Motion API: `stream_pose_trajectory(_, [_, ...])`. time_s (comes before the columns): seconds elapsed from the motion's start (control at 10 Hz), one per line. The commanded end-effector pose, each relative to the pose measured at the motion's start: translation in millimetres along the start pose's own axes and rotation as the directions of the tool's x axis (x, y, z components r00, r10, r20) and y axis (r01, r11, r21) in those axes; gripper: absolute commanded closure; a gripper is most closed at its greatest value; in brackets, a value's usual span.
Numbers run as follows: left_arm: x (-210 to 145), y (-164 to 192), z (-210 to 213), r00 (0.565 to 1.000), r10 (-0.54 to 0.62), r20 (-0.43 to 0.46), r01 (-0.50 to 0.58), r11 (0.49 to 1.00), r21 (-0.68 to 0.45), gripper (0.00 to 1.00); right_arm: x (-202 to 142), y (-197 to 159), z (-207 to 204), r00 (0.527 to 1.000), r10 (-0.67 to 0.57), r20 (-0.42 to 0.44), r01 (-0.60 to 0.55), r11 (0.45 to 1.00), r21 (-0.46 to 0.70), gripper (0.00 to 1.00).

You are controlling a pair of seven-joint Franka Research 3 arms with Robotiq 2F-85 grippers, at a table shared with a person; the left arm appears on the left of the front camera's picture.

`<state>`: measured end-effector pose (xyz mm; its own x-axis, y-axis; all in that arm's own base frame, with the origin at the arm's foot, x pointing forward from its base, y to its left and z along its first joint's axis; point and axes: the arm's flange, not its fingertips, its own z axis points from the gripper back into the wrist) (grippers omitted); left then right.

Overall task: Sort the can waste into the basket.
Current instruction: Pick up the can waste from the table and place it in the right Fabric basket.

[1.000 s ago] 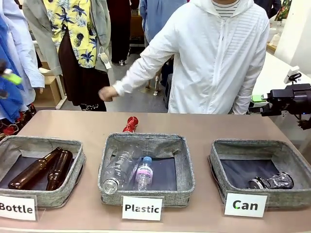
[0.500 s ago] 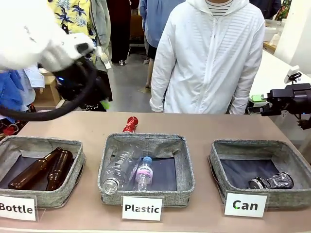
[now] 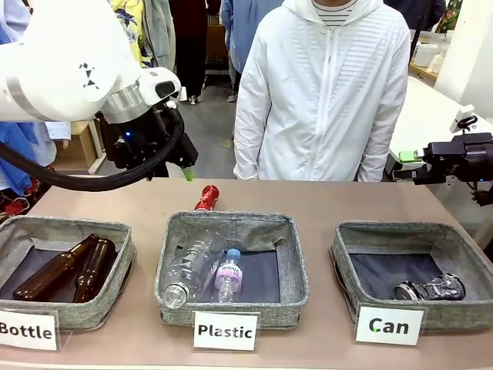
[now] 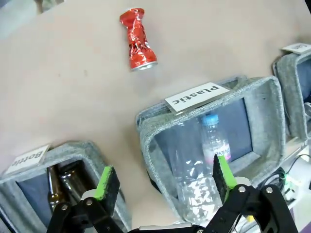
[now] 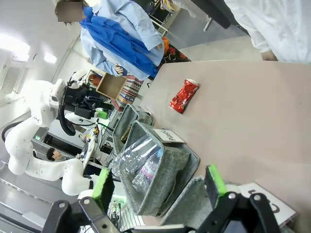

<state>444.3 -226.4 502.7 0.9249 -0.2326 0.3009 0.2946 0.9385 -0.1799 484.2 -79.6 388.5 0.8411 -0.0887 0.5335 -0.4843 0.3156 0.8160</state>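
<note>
Brought in over the far edge of the table (image 3: pixel 347 202), the left gripper (image 4: pixel 165 174) is held spread apart near the red can (image 3: pixel 206 197); the right gripper (image 5: pixel 158 184) is likewise parted.

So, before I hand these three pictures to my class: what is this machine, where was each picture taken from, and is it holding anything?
It is a robot with two white arms, each ending in a two-finger gripper. The wide picture looks across the table at a person in a white jacket. The other two come from cameras on the wrists, looking along the fingers. They show the left gripper and the right gripper, both open and holding nothing. On the table, the Bottle basket holds brown bottles, the Plastic basket holds clear bottles, and the Can basket holds a dark crushed can. A red crushed can lies outside the baskets, behind the Plastic basket.
</note>
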Motion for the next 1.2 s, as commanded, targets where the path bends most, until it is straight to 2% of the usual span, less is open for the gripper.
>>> stream_pose_trajectory(0.0, [0, -3, -2, 1.000, -0.003, -0.003, 0.003, 1.000, -0.003, 0.00, 0, 1, 2, 1.000, 0.022, -0.006, -0.022, 1.000, 0.006, 0.00])
stream_pose_trajectory(0.1, [0, 2, 5, 0.927, 0.375, -0.019, -0.375, 0.927, 0.003, 0.00, 0, 1, 2, 1.000, 0.022, -0.006, -0.022, 1.000, 0.006, 0.00])
stream_pose_trajectory(0.2, [4, -6, 0, 0.875, 0.485, -0.005, -0.485, 0.875, 0.008, 0.00, 0, 1, 2, 1.000, 0.022, -0.006, -0.022, 1.000, 0.006, 0.00])
stream_pose_trajectory(0.3, [9, -16, -6, 0.830, 0.556, 0.051, -0.557, 0.830, 0.013, 0.00, 0, 1, 2, 1.000, 0.022, -0.006, -0.022, 1.000, 0.006, 0.00])
stream_pose_trajectory(0.4, [19, -24, -11, 0.800, 0.599, 0.045, -0.600, 0.800, 0.012, 0.00, 0, 1, 2, 1.000, 0.022, -0.006, -0.022, 1.000, 0.006, 0.00])
stream_pose_trajectory(0.5, [36, -30, -20, 0.747, 0.663, 0.057, -0.665, 0.746, 0.030, 0.00, 0, 1, 2, 1.000, 0.022, -0.006, -0.022, 1.000, 0.006, 0.00])
stream_pose_trajectory(0.6, [56, -39, -34, 0.719, 0.690, 0.083, -0.695, 0.718, 0.047, 0.00, 0, 1, 2, 1.000, 0.022, -0.006, -0.022, 1.000, 0.006, 0.00])
stream_pose_trajectory(0.7, [75, -51, -52, 0.721, 0.681, 0.129, -0.692, 0.717, 0.087, 0.00, 0, 1, 2, 1.000, 0.022, -0.006, -0.022, 1.000, 0.006, 0.00])
stream_pose_trajectory(0.8, [93, -57, -68, 0.764, 0.619, 0.181, -0.643, 0.754, 0.134, 0.00, 0, 1, 2, 1.000, 0.022, -0.006, -0.022, 1.000, 0.006, 0.00])
stream_pose_trajectory(0.9, [109, -60, -84, 0.820, 0.541, 0.190, -0.571, 0.800, 0.186, 0.00, 0, 1, 2, 1.000, 0.022, -0.006, -0.022, 1.000, 0.006, 0.00])
stream_pose_trajectory(1.0, [117, -59, -93, 0.862, 0.484, 0.150, -0.506, 0.839, 0.203, 0.00, 0, 1, 2, 1.000, 0.022, -0.006, -0.022, 1.000, 0.006, 0.00])
stream_pose_trajectory(1.1, [124, -59, -103, 0.866, 0.469, 0.175, -0.499, 0.834, 0.236, 0.00, 0, 1, 2, 1.000, 0.022, -0.006, -0.022, 1.000, 0.006, 0.00])
